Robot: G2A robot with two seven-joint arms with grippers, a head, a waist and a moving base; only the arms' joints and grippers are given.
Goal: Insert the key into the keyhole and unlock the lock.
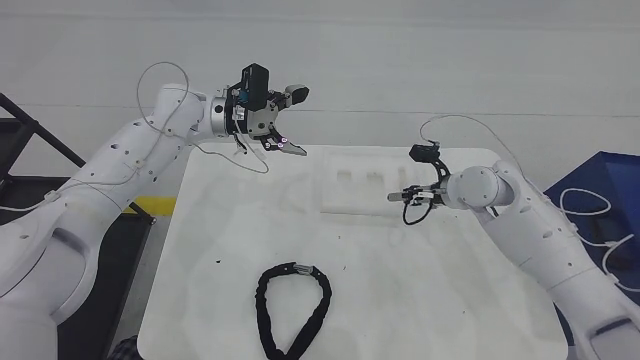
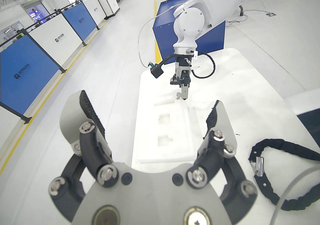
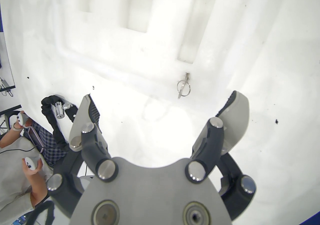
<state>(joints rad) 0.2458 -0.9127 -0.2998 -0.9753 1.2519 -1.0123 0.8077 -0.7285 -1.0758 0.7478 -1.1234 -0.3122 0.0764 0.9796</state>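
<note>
The table [image 1: 220, 260] is smooth and white, so I judge anything nudged on it will slide rather than stay put. The tray [image 1: 345, 200], upper centre of the top view, looks like light foam, and a hard downward press could dent it or shove it off line. The lock [image 2: 272, 143], at the lower centre of that view, is a limp loop. With nothing bracing it, its cylinder [image 3: 59, 110] may roll or back away once a key is pushed in.

The left gripper [image 1: 299, 120] hangs at the upper left with fingers spread wide and empty, well apart from the lock. The right gripper [image 3: 161, 95], right of centre, has its fingers spread too, holding nothing.

The key [image 3: 184, 85] sits at the tray's near edge, just ahead of those fingers. Whether it lies flat or is stuck in the foam I cannot tell. Being thin, it may skid from the pads or twist in the grip, and its ring could snag.

- **Table:** hard and glossy.
- **Tray:** matte, with rectangular pockets.
- **Lock:** a chain in a black fabric sleeve, with a polished round metal cylinder.
- **Finger pads:** ribbed black rubber on grey shells.
- **Key:** bright metal on a wire ring
</note>
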